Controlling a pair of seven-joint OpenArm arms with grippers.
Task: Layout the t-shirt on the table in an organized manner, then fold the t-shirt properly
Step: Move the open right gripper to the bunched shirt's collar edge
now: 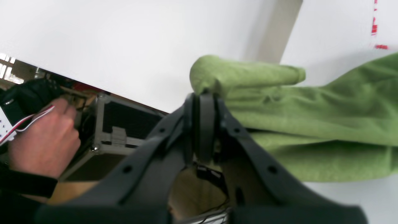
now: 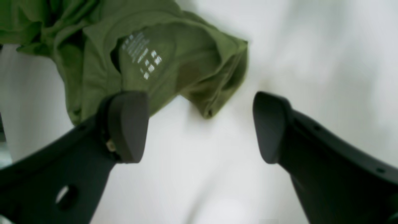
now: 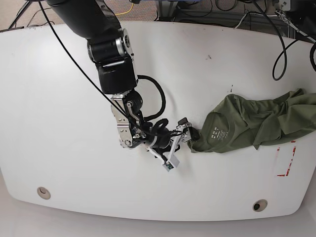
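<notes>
The olive-green t-shirt (image 3: 247,123) lies bunched on the right part of the white table (image 3: 59,98), collar to the left and the rest reaching the right edge of the base view. My right gripper (image 3: 186,129) is open just left of the collar. In the right wrist view (image 2: 199,127) its fingers (image 2: 127,124) stand wide apart over bare table, with the collar and printed label (image 2: 141,56) just beyond them. My left gripper (image 1: 203,93) is shut on a fold of the t-shirt (image 1: 311,118) near the table's edge. It is outside the base view.
Red tape corners mark the table at the right (image 3: 286,163) and show in the left wrist view (image 1: 374,28). Two round grommets (image 3: 43,191) (image 3: 259,205) sit near the front edge. Beyond the table edge are a person's hand (image 1: 43,140) and a metal-edged case (image 1: 124,124). Cables hang at the back right (image 3: 281,49).
</notes>
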